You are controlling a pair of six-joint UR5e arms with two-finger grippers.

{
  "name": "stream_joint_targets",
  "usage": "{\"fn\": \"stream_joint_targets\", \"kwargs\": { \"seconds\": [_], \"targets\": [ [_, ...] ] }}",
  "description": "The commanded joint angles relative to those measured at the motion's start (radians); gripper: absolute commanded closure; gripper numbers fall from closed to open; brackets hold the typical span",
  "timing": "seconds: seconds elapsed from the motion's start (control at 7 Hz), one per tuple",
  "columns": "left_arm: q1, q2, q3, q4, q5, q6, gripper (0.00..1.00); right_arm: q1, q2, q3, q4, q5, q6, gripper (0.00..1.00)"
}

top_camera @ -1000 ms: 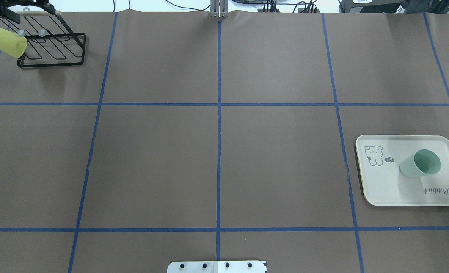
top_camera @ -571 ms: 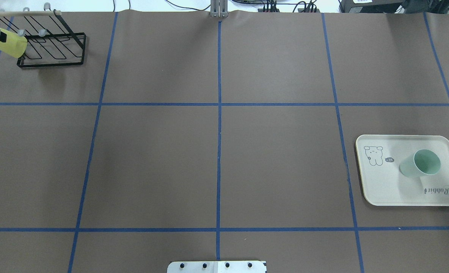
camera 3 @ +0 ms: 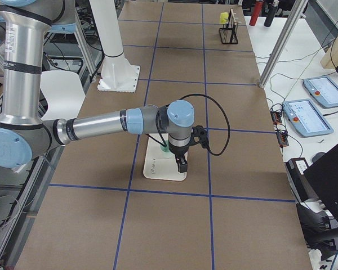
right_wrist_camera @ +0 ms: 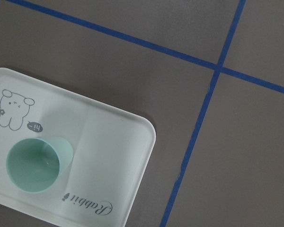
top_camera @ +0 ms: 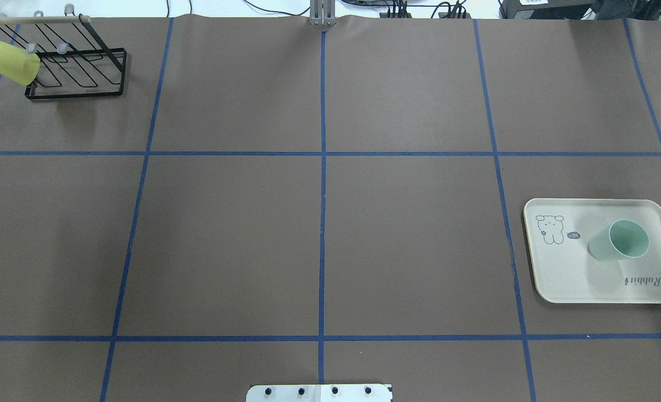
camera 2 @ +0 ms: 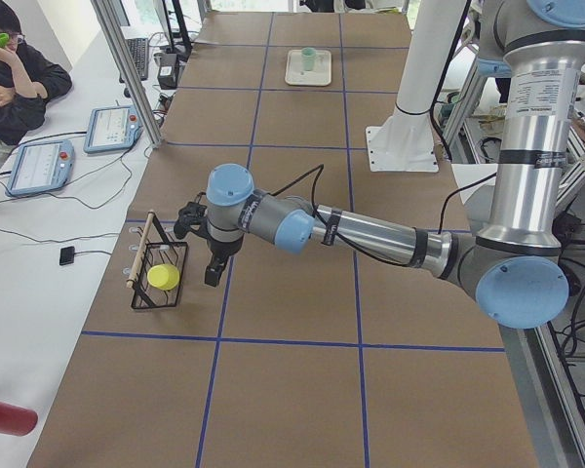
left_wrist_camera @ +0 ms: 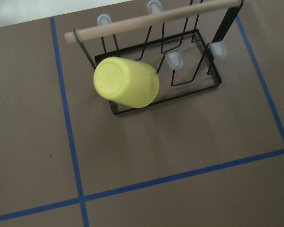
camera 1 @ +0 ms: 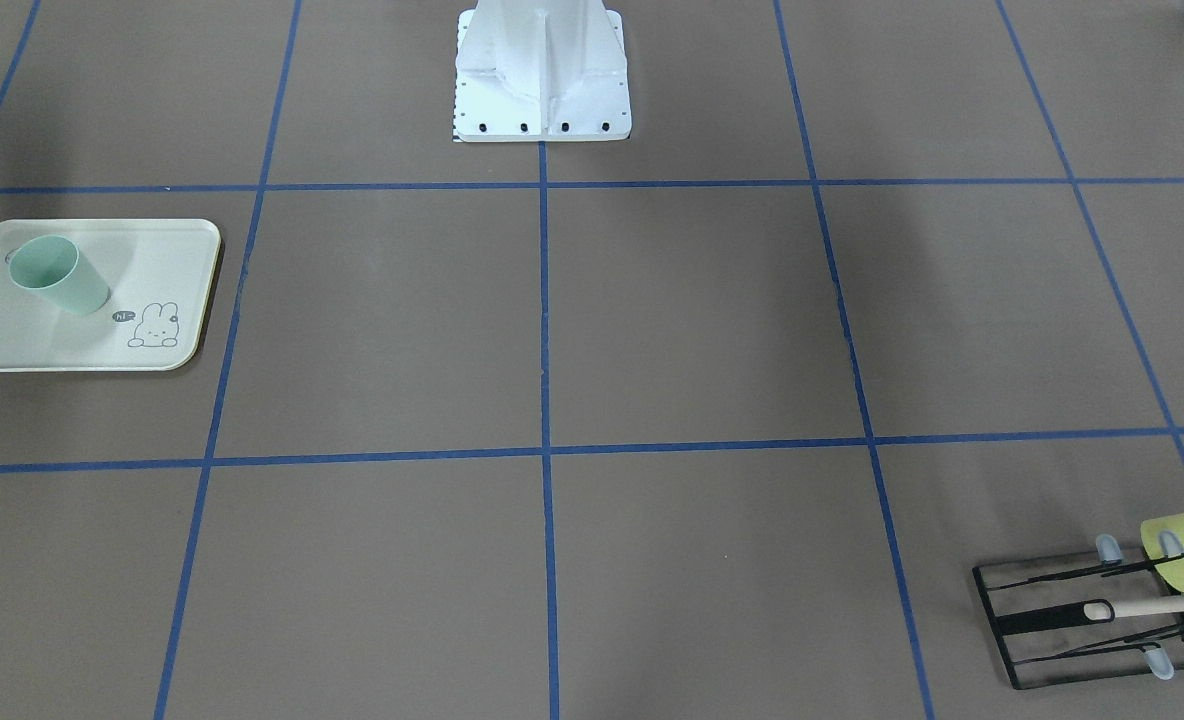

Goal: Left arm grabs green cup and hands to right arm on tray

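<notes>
Since the green cup (camera 1: 52,272) already stands upright on the tray (camera 1: 52,345) in the front view, handover looks done; next: retreat without bumping it. Overhead: cup smooth tapered plastic, tray flat, matte, rounded corners; thin wire rack (top_camera: 79,75) well apart. Left side: left fingers (camera 2: 212,273) near rack, open/closed can't tell. Right side: right fingers (camera 3: 182,164) above tray, can't tell.

The overhead and front-facing cameras look steeply down on the whole table (top_camera: 224,223) from opposite long edges, the side cameras look along it from its ends, and each wrist camera looks down from close, perhaps slightly tilted, on the rack (left_wrist_camera: 156,19) or tray (right_wrist_camera: 113,142) corner.
</notes>
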Motion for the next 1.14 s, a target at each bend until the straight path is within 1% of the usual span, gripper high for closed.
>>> {"fn": "stream_joint_targets", "kwargs": {
  "seconds": [0.0,0.14,0.29,0.43,0.57,0.71,1.0],
  "targets": [
    [-0.009,0.060,0.004,-0.003,0.003,0.020,0.00,0.015,-0.006,-0.014,-0.001,-0.096,0.001,0.01],
    [-0.006,0.106,0.016,-0.006,0.012,0.026,0.00,0.015,-0.001,-0.019,-0.004,-0.183,0.006,0.01],
    [-0.006,0.109,0.016,-0.016,0.023,0.026,0.00,0.015,-0.007,-0.051,-0.007,-0.162,0.009,0.01],
    [-0.009,0.128,0.011,-0.007,0.012,0.026,0.00,0.015,-0.007,-0.088,-0.010,-0.079,0.008,0.01],
    [-0.012,0.158,0.005,-0.001,-0.006,0.024,0.00,0.016,-0.011,-0.096,-0.011,-0.036,0.008,0.01],
    [-0.018,0.187,0.004,-0.001,-0.061,0.024,0.00,0.016,-0.017,-0.096,-0.011,-0.034,0.009,0.01],
    [-0.038,0.249,-0.030,-0.001,-0.074,0.023,0.00,0.016,-0.017,-0.138,-0.004,-0.017,0.012,0.01]
  ]
}}
